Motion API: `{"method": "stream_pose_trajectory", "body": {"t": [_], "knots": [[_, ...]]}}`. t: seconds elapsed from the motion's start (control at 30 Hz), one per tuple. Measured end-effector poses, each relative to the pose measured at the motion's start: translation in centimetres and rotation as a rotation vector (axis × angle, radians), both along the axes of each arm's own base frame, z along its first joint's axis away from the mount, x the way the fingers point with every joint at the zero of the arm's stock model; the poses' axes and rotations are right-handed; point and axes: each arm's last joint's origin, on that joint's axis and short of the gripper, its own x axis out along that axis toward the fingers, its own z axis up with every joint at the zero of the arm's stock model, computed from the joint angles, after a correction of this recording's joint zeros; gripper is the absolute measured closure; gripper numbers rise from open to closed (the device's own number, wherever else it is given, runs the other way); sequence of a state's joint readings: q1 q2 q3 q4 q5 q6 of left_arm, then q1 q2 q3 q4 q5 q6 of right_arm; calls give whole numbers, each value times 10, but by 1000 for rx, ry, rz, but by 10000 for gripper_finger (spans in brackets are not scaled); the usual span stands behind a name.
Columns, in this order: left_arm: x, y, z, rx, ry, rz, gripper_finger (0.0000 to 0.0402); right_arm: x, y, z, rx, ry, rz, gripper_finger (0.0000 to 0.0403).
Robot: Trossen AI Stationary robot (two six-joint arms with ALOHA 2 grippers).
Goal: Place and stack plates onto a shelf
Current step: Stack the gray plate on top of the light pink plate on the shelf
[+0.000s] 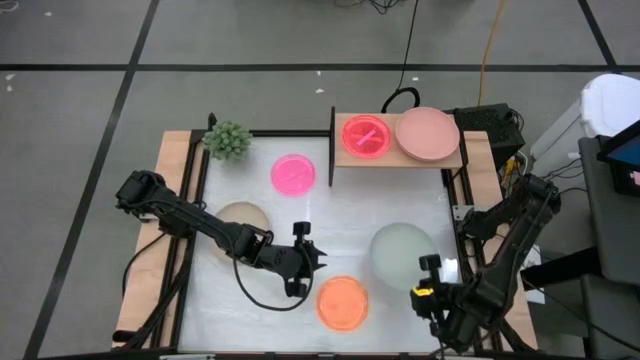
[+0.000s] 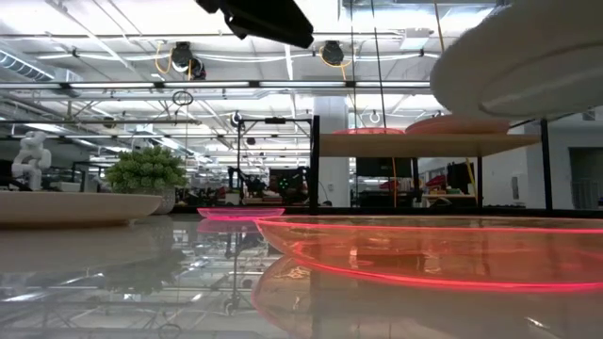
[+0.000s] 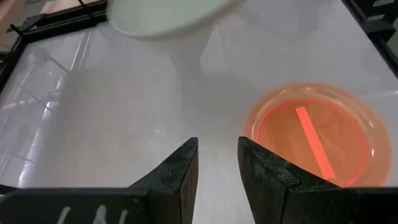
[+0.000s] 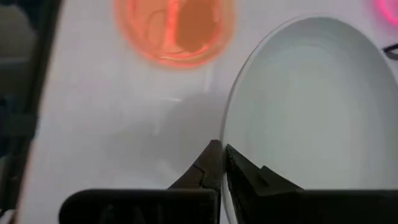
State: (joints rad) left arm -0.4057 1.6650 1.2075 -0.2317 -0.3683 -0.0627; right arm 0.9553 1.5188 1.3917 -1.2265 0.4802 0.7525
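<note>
- Biggest risk: pale grey-green plate (image 1: pixel 402 252) is pinched by its rim only, in the right gripper (image 4: pixel 222 163), jaws pressed together on the edge. In the low view it looks lifted off the table. Big plate, thin edge grip, so it could tilt or slip on the way to the shelf (image 1: pixel 440 160).
- Shelf risk: board already holds a red-pink plate (image 1: pixel 366 136) and a salmon-pink plate (image 1: pixel 428 133). Little bare wood left; landing off-centre could knock one off or catch an upright.
- Smaller risk: left gripper (image 1: pixel 312 259), jaws slightly spread and empty, hangs just beside the orange plate (image 1: pixel 342 303), near the right arm's path, so a clash is possible.
- Table (image 1: pixel 340 215): white, glossy, wood side rails. Magenta plate (image 1: pixel 293 174) and beige plate (image 1: pixel 240 222) lie on it, plant (image 1: pixel 228 140) at the far corner.
- Room: open lab w/ ceiling lights, grey floor w/ dark lines, cables behind.
</note>
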Motion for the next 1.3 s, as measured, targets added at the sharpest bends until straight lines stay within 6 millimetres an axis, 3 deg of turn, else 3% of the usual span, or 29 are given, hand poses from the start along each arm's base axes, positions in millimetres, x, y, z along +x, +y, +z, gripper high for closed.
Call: {"method": "stream_pose_trajectory", "body": {"t": [0.57, 0.8, 1.3], "knots": [[-6, -1, -14, 22, 39, -14, 282, 28, -55, 44, -142, 84, -188, 402], [-7, -3, -13, 18, 34, -18, 282, 37, -84, 68, -170, 4, -237, 402], [-7, -4, -13, 19, 35, -20, 282, 8, -174, 115, -185, -105, -365, 403]]}}
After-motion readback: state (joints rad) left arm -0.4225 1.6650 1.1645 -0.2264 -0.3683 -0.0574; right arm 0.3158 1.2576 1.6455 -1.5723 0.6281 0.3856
